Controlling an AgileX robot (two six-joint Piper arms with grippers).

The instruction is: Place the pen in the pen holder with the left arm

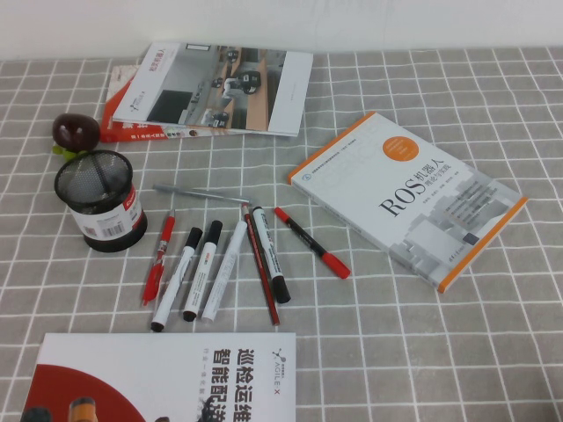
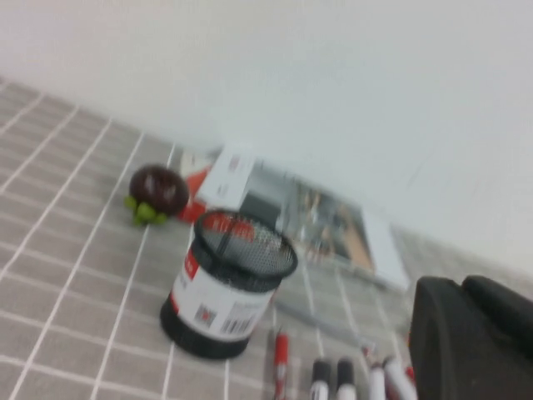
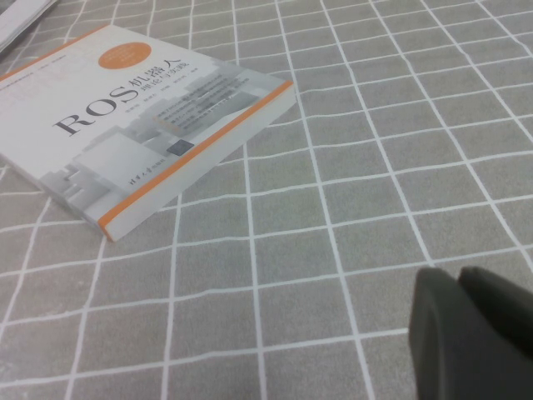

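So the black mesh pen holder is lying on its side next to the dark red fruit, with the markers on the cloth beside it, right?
Not quite. The round black wire-mesh pen holder stands upright, mouth up, as the high view shows. The dark red round fruit and the black-capped white markers on the cloth are as you said.

Pen holder: black wire mesh; pen: smooth plastic; ROS book: glossy cover (paper).
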